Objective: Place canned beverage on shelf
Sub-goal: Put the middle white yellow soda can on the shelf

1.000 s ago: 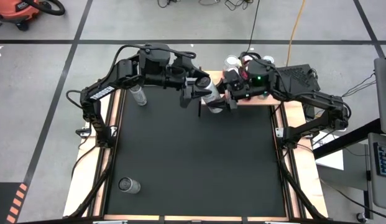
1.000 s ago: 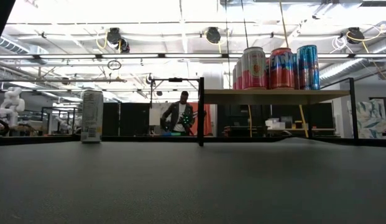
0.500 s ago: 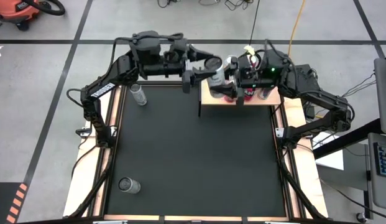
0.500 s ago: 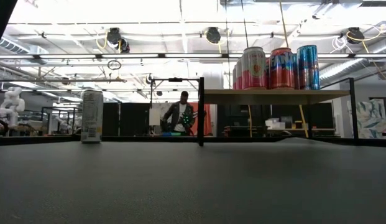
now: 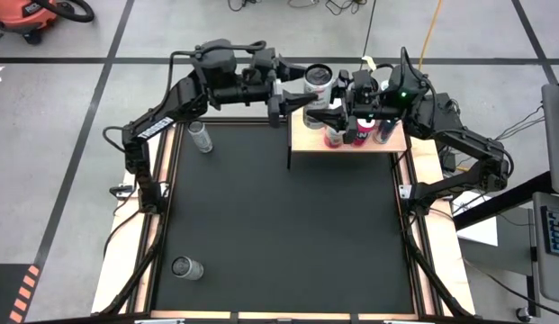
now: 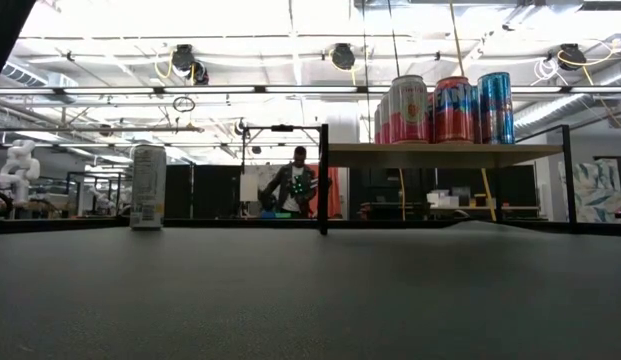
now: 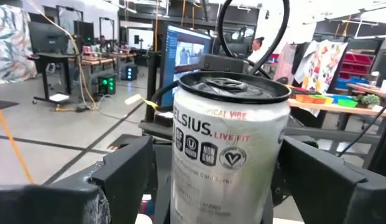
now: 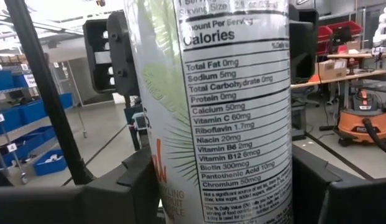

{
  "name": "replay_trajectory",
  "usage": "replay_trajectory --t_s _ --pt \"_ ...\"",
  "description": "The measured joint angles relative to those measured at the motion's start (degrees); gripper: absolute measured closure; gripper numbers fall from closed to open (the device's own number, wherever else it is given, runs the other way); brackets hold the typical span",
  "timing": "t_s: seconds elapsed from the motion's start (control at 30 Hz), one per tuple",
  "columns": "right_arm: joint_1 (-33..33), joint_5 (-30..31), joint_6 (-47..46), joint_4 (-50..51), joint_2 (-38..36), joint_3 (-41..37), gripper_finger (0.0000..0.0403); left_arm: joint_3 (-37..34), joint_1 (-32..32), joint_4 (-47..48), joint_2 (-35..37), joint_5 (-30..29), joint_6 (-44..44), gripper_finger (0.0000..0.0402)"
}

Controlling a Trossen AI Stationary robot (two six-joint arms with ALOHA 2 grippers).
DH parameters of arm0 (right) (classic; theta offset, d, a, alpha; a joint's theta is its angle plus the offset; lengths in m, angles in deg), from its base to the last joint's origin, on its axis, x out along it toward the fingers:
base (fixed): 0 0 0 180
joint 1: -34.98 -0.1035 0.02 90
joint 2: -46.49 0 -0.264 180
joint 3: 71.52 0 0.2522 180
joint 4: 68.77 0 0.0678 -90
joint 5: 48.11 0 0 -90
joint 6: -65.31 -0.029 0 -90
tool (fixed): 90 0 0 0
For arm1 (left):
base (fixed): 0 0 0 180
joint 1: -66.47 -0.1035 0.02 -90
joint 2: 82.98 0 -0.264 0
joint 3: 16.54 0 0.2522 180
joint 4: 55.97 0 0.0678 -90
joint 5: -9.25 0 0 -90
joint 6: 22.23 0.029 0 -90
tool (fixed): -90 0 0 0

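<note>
The white can (image 5: 317,83) is hanging above the shelf's (image 5: 302,139) eleven o'clock corner, with both claws on it. The left gripper (image 5: 302,90) is holding it upright between widely spread fingers, seen flanking it in the left wrist view (image 7: 229,155). The right gripper (image 5: 338,112) is reaching in from three o'clock, its fingers either side of the same can (image 8: 217,106), though whether it is gripping firmly or only bracketing is hard to judge. Several cans (image 6: 445,108) are already standing on the shelf board. This one is not yet set down; lowering and release are remaining. Two more cans (image 5: 200,137) (image 5: 185,267) are waiting on the black table (image 5: 279,234).
</note>
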Motion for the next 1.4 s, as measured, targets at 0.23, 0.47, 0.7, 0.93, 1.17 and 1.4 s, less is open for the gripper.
replay_trajectory --t_s 0.23,0.47,0.7,0.93,1.17,1.4 --pt "0.0 0.0 -0.1 0.5 0.0 0.0 0.0174 0.0 -0.2 -3.3 -0.6 1.0 0.0 0.0072" --pt "0.0 0.2 0.0 0.9 0.0 0.0 0.0174 0.0 -0.9 -3.9 -0.8 3.4 -2.0 0.0072" --pt "0.3 0.2 0.0 0.9 0.9 0.0 0.0174 0.0 -0.9 -4.2 -1.0 3.6 -2.0 0.0073" --pt "0.7 0.2 -0.2 0.5 1.2 0.0 0.0174 0.0 -0.9 -3.9 -1.3 3.6 -1.5 0.0093" --pt "0.7 0.3 -0.5 0.3 1.2 0.0 0.0174 0.0 -1.5 -3.9 -1.3 4.1 -1.0 0.0131" --pt "0.7 0.4 -0.4 0.5 1.2 0.0 0.0173 0.0 -1.7 -3.8 -1.3 5.6 -1.2 0.0140"
